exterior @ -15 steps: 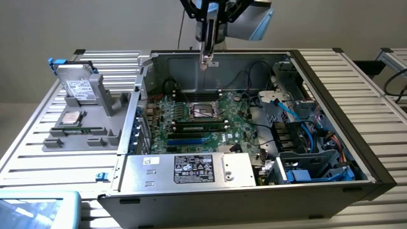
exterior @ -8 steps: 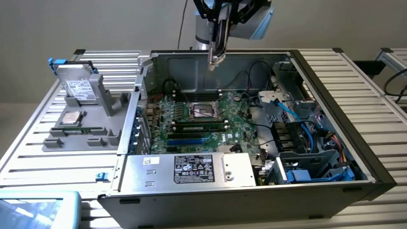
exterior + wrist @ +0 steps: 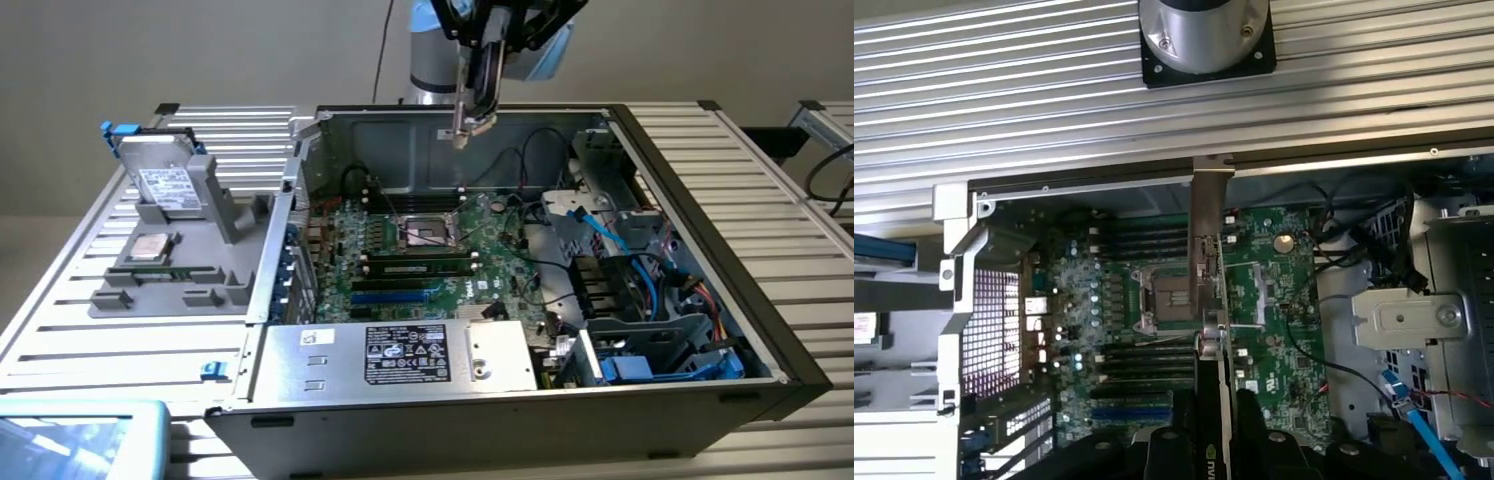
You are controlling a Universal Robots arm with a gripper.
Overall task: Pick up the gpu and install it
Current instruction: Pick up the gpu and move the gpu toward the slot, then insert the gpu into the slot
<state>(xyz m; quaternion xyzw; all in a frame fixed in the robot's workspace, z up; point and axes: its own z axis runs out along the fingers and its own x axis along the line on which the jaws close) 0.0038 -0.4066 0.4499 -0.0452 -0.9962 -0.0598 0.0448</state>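
- One gpu [image 3: 475, 95] is seen in the exterior view, clamped upright (silver bracket end lowest) in the gripper [image 3: 494, 30], held above the far side of the open computer case [image 3: 747, 250].
- From the wrist view, the gpu [image 3: 1210, 250] is seen edge-on, grasped by the gripper [image 3: 1214, 445], over the motherboard [image 3: 1279, 290].
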